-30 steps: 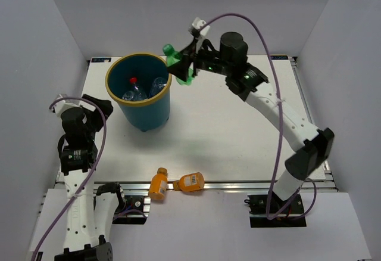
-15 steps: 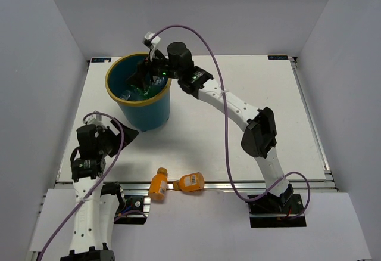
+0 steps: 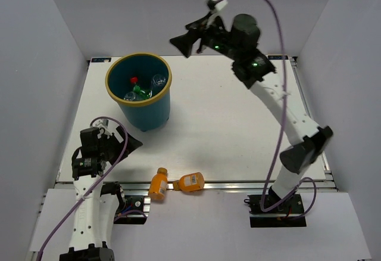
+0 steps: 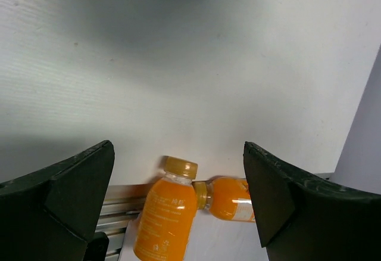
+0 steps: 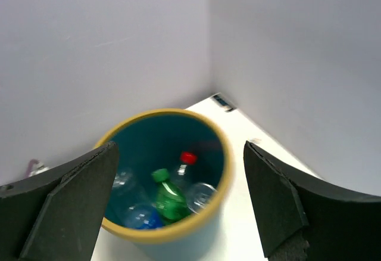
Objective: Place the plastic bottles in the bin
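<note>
Top external, bin: the bin (image 3: 146,112) stands below and left of the right gripper (image 3: 186,38), well apart from it, and just ahead of the left gripper (image 3: 126,138).
Top external, binned: a green bottle (image 3: 138,92) and a red cap (image 3: 133,81) lie among clear bottles inside the bin.
Top external, left out: two orange bottles (image 3: 158,185) sit at the near table (image 3: 238,130) edge, to the right of the left gripper and nearer the arm bases.
Top external, right gripper: raised high, jaws spread, nothing between them.
Left wrist, orange bottles: framed between the left fingers (image 4: 65,195), ahead and below, not touched. One lies on its side with its cap against the other. Whether that other stands or lies I cannot tell.
Left wrist, handling: stubby, stiff plastic that looks full of juice, so likely some weight for its size. The smooth label may slip.
Left wrist, hold: best across the mid-body at the label, not the cap. Take the free one first so the pair does not roll off the edge.
Left wrist, left gripper: wide apart, empty.
Right wrist, bin: below and ahead of the right gripper, with the green bottle, the red cap and clear bottles in its bottom.
Right wrist, right gripper: released, fingers (image 5: 286,207) wide, holding nothing.
</note>
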`<action>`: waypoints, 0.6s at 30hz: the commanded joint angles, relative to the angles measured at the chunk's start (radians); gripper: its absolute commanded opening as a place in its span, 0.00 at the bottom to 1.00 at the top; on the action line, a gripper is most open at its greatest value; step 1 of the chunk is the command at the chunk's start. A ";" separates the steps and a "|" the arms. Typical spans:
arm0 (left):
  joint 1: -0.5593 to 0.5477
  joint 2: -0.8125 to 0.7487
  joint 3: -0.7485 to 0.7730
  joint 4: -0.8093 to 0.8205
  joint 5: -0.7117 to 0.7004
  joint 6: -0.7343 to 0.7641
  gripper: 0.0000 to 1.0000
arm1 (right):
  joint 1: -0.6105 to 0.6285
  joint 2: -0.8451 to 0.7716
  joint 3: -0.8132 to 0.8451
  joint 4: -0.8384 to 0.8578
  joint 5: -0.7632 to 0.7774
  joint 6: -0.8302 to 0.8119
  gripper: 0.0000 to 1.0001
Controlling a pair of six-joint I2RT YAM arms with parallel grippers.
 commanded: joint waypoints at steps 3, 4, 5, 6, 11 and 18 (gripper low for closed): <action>-0.010 -0.048 0.001 -0.023 -0.104 -0.012 0.98 | -0.094 -0.184 -0.228 0.059 -0.004 0.014 0.89; -0.011 -0.053 -0.015 -0.025 -0.107 -0.018 0.98 | -0.102 -0.198 -0.251 0.060 0.006 0.002 0.89; -0.014 -0.050 -0.022 -0.025 -0.136 -0.026 0.98 | -0.115 -0.218 -0.279 0.059 0.014 -0.003 0.90; -0.016 -0.044 -0.032 -0.012 -0.150 -0.041 0.98 | -0.125 -0.224 -0.291 0.054 0.019 -0.007 0.89; -0.017 -0.007 0.049 0.046 -0.265 -0.124 0.98 | -0.181 -0.235 -0.345 0.060 -0.012 0.003 0.89; -0.082 0.102 0.033 0.175 -0.327 -0.218 0.98 | -0.253 -0.194 -0.327 0.036 -0.078 0.008 0.89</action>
